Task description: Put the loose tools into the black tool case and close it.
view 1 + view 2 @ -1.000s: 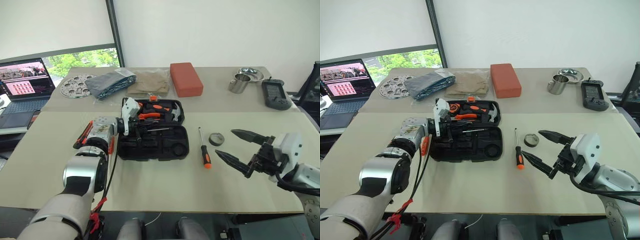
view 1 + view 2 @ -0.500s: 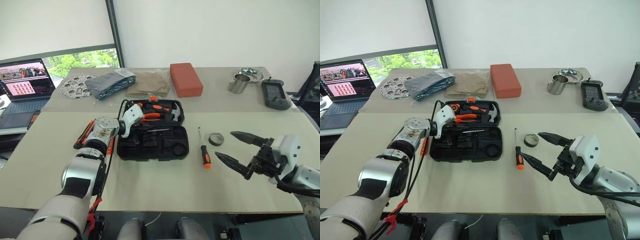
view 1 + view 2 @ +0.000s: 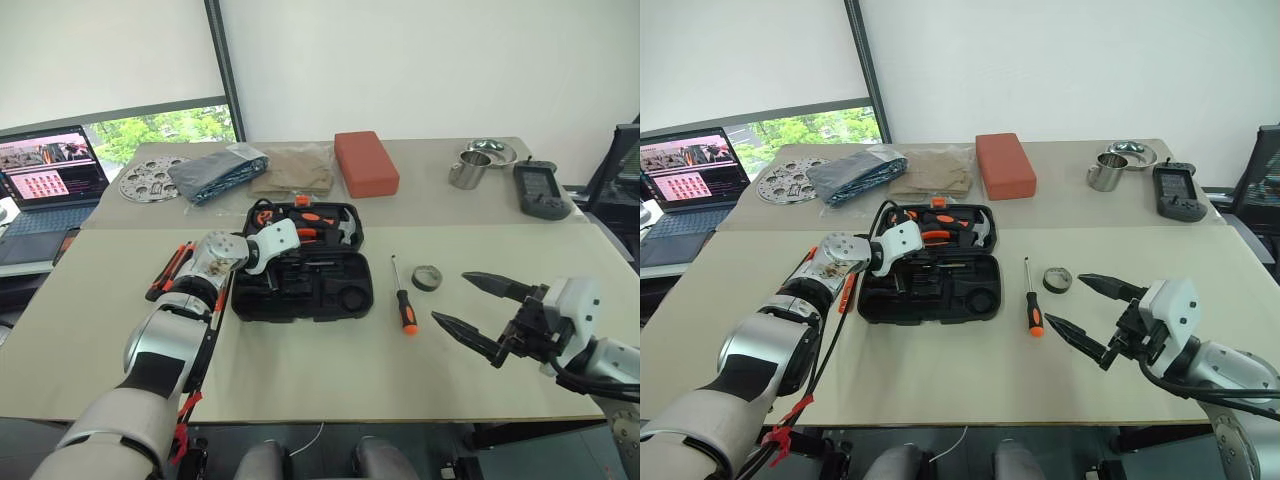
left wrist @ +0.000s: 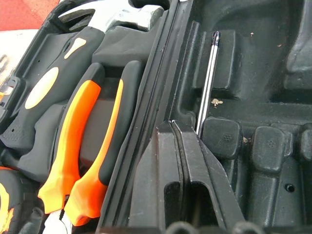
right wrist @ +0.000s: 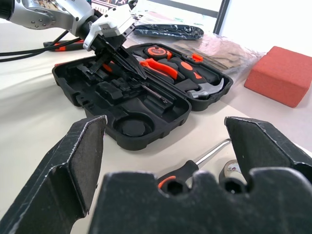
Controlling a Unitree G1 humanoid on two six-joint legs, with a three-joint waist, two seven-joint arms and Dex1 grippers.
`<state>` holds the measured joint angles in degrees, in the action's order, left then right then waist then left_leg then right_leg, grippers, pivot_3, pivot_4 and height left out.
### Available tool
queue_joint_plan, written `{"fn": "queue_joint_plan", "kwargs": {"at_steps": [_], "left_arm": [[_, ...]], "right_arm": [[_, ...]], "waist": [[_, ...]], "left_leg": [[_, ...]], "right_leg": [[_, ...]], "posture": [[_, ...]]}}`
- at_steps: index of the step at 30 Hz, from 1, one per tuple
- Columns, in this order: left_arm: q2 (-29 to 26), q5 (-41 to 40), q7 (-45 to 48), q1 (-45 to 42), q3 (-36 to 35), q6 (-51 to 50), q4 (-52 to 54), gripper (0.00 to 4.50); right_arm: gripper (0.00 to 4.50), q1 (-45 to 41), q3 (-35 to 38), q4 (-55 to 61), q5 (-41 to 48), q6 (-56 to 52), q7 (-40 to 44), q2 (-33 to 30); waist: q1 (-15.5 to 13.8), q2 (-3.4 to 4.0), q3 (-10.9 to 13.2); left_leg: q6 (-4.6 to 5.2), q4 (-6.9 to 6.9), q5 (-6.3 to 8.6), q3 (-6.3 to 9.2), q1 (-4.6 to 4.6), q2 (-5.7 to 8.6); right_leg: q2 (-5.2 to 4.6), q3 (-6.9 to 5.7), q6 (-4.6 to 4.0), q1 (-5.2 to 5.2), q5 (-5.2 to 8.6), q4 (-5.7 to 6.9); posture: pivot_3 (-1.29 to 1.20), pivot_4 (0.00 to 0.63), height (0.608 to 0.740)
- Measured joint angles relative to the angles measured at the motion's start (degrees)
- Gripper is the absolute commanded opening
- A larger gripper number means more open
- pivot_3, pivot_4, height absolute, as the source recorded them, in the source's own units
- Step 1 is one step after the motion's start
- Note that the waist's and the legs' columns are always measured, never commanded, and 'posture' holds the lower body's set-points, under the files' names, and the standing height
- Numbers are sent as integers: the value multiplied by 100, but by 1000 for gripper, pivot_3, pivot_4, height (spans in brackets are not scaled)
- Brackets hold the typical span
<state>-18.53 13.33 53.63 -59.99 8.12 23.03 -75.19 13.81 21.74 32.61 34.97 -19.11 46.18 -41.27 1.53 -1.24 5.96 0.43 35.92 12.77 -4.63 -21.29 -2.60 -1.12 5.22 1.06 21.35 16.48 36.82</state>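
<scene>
No legible markings; black tool case (image 3: 930,268) lies open mid-table, left gripper (image 5: 127,62) reaching down into its near half with fingers pressed together on a slim screwdriver (image 4: 207,80) (shaft in a slot), right gripper (image 3: 1092,315) hovering spread wide beside the loose screwdriver (image 3: 1032,300) and tape roll (image 3: 1057,279).

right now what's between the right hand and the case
A screwdriver and a tape roll lie on the table between the open right hand and the open case, as the eye views show.
</scene>
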Motion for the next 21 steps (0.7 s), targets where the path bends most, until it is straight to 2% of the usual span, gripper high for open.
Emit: {"fn": "queue_joint_plan", "kwargs": {"at_steps": [2, 5, 8, 13, 15, 21], "left_arm": [[7, -181, 151, 1, -195, -98, -45, 67], [-45, -590, 642, -8, -591, -215, -68, 764], [-231, -1002, 1362, -77, -926, -336, 12, 1941], [-734, -1891, 3275, -440, -1326, -1028, 825, 3970], [-969, -2161, 3631, -408, -1165, -1369, 1290, 4470], [-2162, -3398, 3855, 455, 293, -2585, 3462, 4470]], "right_arm": [[4500, -5, -17, 33, -55, -119, -169, 0], [4500, -23, -212, 96, -331, -501, -640, -3], [4500, -128, -603, 167, -564, -1082, -1201, 35], [4500, -956, -1562, 305, -899, -2535, -2205, 224], [4500, -1264, -1675, 300, -899, -3035, -2505, 396], [4500, -1969, -1948, 256, -893, -4423, -3141, 932]], "waist": [[8, -5, 3], [8, -6, 4], [7, 3, 0], [20, 12, -2], [21, 15, -4], [79, 19, -5]], "left_leg": [[0, 1, 0, 0, -4, 0], [0, 2, -1, 0, -55, 1], [0, -2, -1, 0, -81, 2], [1, -6, -1, -6, -97, -3], [2, -6, 0, 0, -97, -4], [2, -6, 0, 45, -102, -26]], "right_leg": [[0, 1, -1, 17, -1, 1], [0, 2, -3, 70, -2, 3], [3, 2, -20, 93, -11, 0], [20, 12, -40, 98, -19, -14], [22, 16, -43, 96, -17, -13], [53, 36, -48, 96, -17, -9]], "posture": [[0, 150, 740], [0, 150, 740], [0, 150, 740], [0, 150, 740], [0, 150, 740], [0, 150, 740]]}}
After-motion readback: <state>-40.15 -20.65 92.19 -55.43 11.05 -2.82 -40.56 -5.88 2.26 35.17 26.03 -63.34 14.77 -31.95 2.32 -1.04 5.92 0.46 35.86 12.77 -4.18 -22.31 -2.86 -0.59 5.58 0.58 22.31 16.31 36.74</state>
